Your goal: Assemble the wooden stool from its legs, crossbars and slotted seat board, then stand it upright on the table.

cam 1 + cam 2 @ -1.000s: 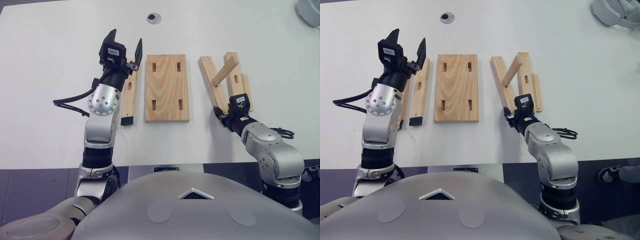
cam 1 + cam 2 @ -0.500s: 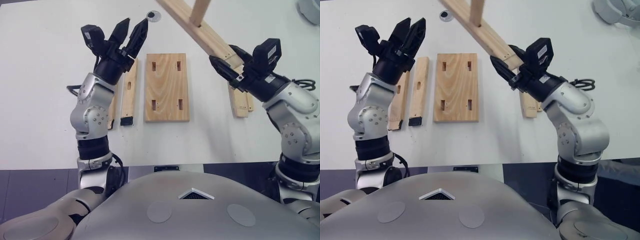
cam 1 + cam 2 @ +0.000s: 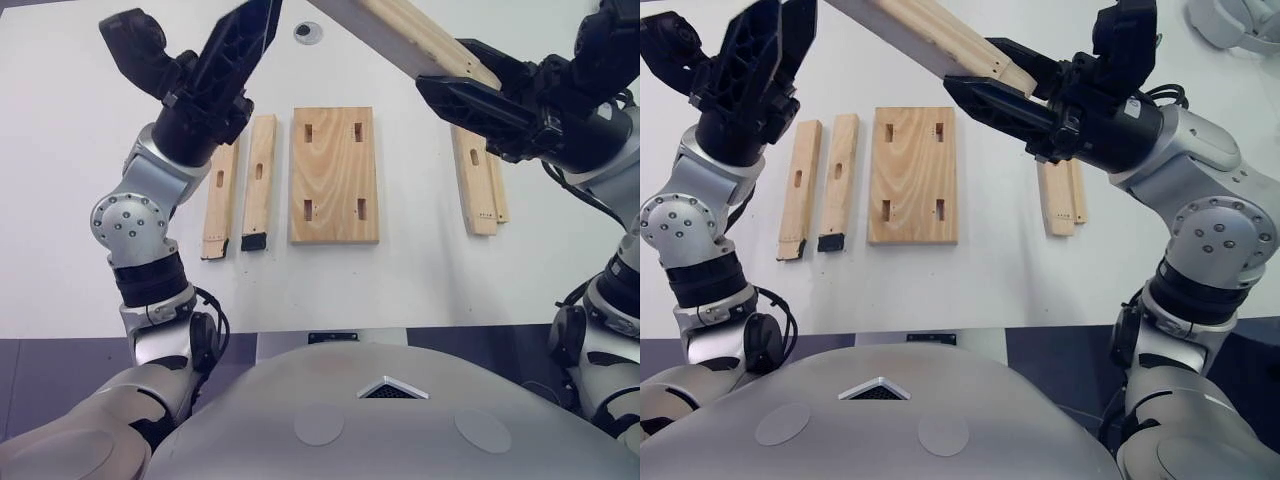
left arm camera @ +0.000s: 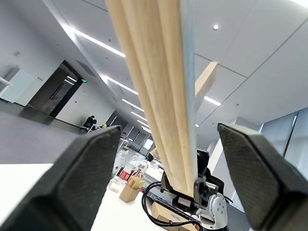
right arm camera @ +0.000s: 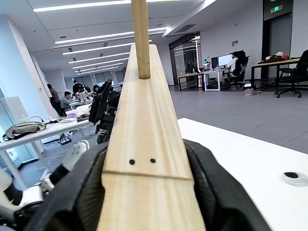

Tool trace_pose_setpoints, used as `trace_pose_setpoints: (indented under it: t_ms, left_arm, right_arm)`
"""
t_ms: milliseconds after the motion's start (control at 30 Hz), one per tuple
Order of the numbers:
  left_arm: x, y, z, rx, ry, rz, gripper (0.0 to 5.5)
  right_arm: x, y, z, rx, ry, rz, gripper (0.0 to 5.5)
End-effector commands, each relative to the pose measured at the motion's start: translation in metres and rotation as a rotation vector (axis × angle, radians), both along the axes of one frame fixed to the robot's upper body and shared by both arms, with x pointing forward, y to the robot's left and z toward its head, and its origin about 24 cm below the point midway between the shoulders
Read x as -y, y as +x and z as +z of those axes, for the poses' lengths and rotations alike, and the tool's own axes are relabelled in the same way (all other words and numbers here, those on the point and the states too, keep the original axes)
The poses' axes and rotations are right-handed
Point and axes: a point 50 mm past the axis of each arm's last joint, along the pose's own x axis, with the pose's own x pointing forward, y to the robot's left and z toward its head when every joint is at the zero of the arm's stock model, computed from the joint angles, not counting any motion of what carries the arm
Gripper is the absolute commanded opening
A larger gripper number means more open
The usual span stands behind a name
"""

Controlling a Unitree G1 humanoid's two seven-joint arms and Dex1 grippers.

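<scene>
Right gripper [image 3: 975,65]: raised above the table [image 3: 80,150]; fingers closed on the end of a leg [image 3: 400,40]; this leg is clear of the tabletop and slants up toward the far left corner; a crossbar [image 5: 140,38] stands pegged into its broad face, as the right wrist view shows.

Left gripper [image 3: 782,18]: raised above the left half of the tabletop; fingers [image 4: 91,183] spread wide, one on either side of the held leg (left wrist view), with a gap on both sides; no contact seen.

Seat board [image 3: 334,175]: flat at the middle of the tabletop; four slots facing up; long sides running from near edge to far edge.

Toward the left edge, two more pieces lie flat and parallel to the board: the inner leg [image 3: 260,180] just beside the board, with a dark cap [image 3: 253,242] on its near end; the outer leg [image 3: 219,200] just beside the inner one, slightly nearer the near edge.

Toward the right edge, a slotted leg [image 3: 472,180] lies flat, apart from the board; a thinner strip [image 3: 498,200] runs along its outer side, touching it; whether the strip is a separate piece cannot be settled from these views.

Near the far edge, a round grommet [image 3: 308,33] is set in the tabletop.
</scene>
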Motion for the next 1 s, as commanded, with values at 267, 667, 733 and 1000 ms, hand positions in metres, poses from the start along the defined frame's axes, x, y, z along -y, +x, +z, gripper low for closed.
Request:
trace_pose_setpoints:
  t_ms: [267,667,733,1000]
  left_arm:
    - [0.001,0.003,0.007,-0.143,0.102,0.134,3.7]
    - [-0.009,0.017,-0.004,-0.331,0.07,0.243,3.39]
    - [-0.005,0.016,-0.005,-0.331,0.08,0.231,3.07]
    - [-0.009,0.014,-0.003,-0.35,0.068,0.254,1.8]
  right_arm:
    - [-0.018,-0.004,-0.01,0.279,-0.307,-0.134,2.07]
    - [-0.023,-0.008,-0.031,0.349,-0.349,-0.208,2.07]
    - [-0.026,-0.008,-0.031,0.35,-0.332,-0.21,2.07]
    - [-0.026,-0.005,-0.033,0.347,-0.309,-0.259,2.07]
